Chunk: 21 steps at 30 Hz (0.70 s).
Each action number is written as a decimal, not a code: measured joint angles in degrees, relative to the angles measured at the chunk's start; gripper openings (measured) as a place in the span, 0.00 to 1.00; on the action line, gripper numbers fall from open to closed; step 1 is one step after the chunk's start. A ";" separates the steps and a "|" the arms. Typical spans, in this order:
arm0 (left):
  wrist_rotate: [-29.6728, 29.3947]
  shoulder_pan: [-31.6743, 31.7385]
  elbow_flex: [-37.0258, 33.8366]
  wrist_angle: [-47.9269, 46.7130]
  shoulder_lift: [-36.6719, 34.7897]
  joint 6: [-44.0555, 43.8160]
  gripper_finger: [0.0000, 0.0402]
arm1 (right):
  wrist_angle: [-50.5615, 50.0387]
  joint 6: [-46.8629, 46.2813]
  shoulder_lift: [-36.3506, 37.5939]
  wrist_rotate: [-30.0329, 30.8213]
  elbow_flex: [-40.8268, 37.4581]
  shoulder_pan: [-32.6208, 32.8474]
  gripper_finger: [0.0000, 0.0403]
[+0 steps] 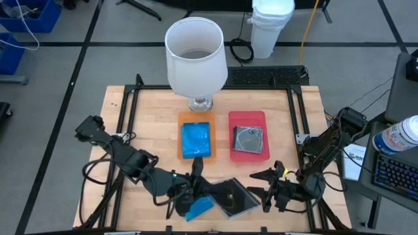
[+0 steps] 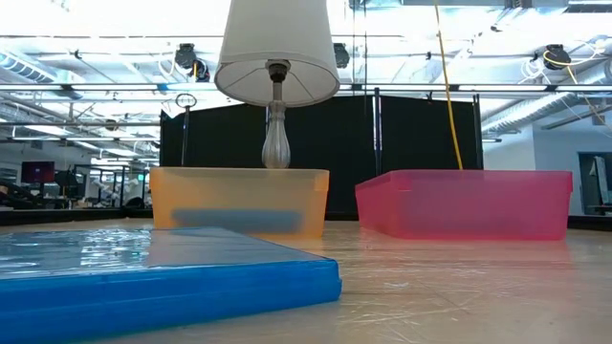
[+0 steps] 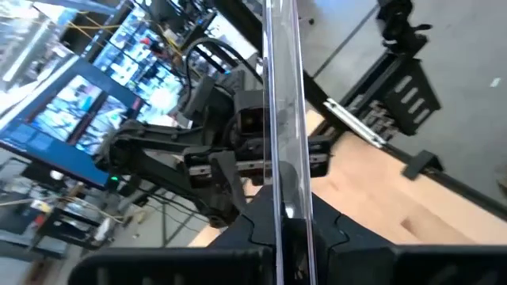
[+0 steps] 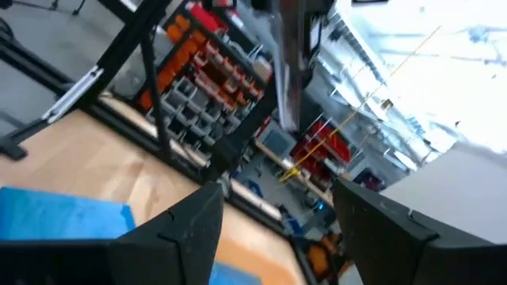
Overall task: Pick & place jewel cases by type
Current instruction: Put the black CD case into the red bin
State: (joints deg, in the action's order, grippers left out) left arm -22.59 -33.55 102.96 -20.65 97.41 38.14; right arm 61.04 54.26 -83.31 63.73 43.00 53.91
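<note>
A: What sits nearest the front edge of the wooden table [image 1: 137, 117]?

B: A thin square translucent blue jewel case [image 1: 199, 207] lies flat at the front edge, filling the near left of the low view [image 2: 143, 277]. Just beside it, a clear dark-grey jewel case [image 1: 234, 197] is gripped edge-on by the left gripper [image 1: 191, 189], clenched on the case; in the left wrist view the clear edge [image 3: 283, 119] stands up between that arm's own fingers [image 3: 337, 233].

A: And the right gripper?

B: The right gripper [image 1: 264, 184] is near the grey case's right side, its two fingers [image 4: 182, 229] spread apart with nothing between them; it is released.

A: Farther back?

B: A deep orange rectangular plastic bin [image 1: 182, 149] holds another blue case [image 1: 196, 139]. Beside it, a deep red rectangular plastic bin [image 1: 247, 119] holds a clear grey case showing a silvery disc [image 1: 249, 140]. Behind the orange bin stands a table lamp with a white shade [image 1: 195, 55].
</note>
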 joint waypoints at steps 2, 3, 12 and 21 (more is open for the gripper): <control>0.00 0.76 0.00 0.94 0.00 0.81 0.07 | 2.07 2.76 0.02 -1.00 0.00 0.00 0.57; 0.00 1.08 0.00 1.37 0.00 0.96 0.07 | 2.48 3.82 0.02 -1.84 0.00 0.00 0.56; 2.57 4.45 -0.87 1.59 0.00 -0.63 0.05 | 10.38 12.34 0.02 -10.10 0.00 -2.26 0.49; 3.08 5.95 -2.05 1.63 0.02 -1.17 0.05 | 10.72 11.44 0.00 -14.11 0.04 -5.56 0.41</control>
State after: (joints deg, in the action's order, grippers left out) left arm -19.51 -27.60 100.90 -19.03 97.43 36.97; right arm 71.76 65.69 -83.31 49.62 43.05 48.35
